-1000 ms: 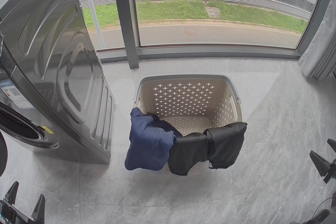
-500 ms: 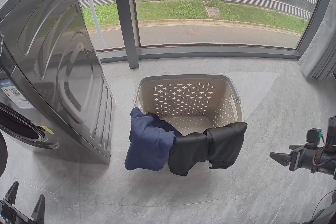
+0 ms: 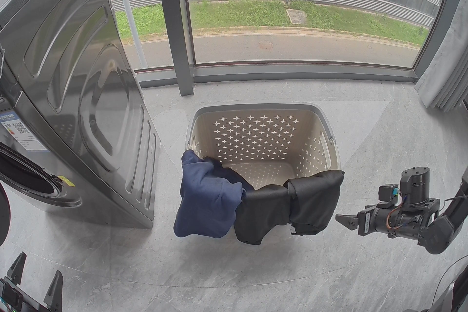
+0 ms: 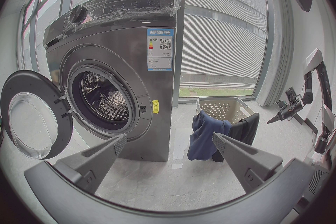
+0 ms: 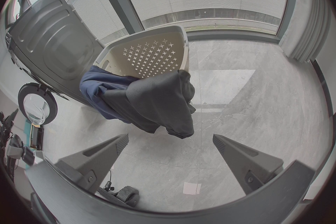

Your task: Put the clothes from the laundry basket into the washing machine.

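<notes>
Where the basket (image 3: 258, 107) stands on the floor (image 3: 370, 142), just right of the washer (image 3: 73, 84), we see three pieces of clothing draped over its near rim and hanging down the outside. On our left is the blue garment (image 3: 207, 201) and on our right are two black garments (image 3: 297, 203); the three touch.

Our right gripper (image 3: 349, 221) hangs low over the floor to the right of the basket. It is near the right black garment's hanging side but apart from it, and points toward it. From its wrist view the fingers (image 5: 101, 154) are spread wide with nothing between them.

Our left gripper (image 3: 39, 266) is low at our near left, in front of the washer and well apart from the clothes. Its fingers are likewise wide apart and empty.

From the left wrist, the washer's round door (image 4: 33, 119) is swung open and the drum (image 4: 105, 100) is in plain sight. Behind the basket a window (image 3: 302, 10) looks onto grass and a road.
</notes>
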Controlling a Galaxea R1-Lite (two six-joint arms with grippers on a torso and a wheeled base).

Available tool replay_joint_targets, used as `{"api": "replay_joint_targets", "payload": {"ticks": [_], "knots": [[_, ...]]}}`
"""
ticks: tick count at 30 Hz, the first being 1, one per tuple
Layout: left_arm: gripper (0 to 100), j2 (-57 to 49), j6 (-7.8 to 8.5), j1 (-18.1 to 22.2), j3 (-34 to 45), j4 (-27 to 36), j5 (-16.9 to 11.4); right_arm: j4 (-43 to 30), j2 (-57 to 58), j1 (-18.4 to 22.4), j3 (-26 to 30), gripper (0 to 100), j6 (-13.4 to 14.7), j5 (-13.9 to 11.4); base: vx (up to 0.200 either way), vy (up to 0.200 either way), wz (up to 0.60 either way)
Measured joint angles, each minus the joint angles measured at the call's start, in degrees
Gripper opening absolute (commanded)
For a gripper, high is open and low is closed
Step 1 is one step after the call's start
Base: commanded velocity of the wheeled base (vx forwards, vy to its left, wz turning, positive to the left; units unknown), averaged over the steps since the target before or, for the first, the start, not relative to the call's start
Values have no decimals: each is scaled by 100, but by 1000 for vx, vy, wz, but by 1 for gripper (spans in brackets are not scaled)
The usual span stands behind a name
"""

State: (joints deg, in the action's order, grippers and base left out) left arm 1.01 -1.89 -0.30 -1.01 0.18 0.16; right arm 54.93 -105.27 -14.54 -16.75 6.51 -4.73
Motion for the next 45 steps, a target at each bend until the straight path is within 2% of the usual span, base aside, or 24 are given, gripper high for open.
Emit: {"api": "replay_joint_targets", "payload": {"ticks": [4, 16, 28, 36, 37, 45], "knots": [[100, 0, 0, -7, 0, 0, 0, 293, -477, -52, -152, 100, -35, 0, 0, 0, 0], [100, 0, -5, -10, 0, 0, 0, 457, -1378, -133, -894, 100, -205, -60, 0, 0, 0], [100, 0, -11, -5, 0, 0, 0, 556, -1921, -201, -1696, 100, -189, -158, 0, 0, 0], [100, 0, -11, -2, 0, 0, 0, 774, -2169, -224, -1958, 100, -150, -169, 0, 0, 0], [100, 0, -11, -2, 0, 0, 0, 831, -2203, -229, -1980, 0, -150, -169, 0, 0, 0], [100, 0, -10, 0, 0, 0, -2, 1213, -2406, -257, -2013, 0, -154, -183, 0, 0, 0]]}}
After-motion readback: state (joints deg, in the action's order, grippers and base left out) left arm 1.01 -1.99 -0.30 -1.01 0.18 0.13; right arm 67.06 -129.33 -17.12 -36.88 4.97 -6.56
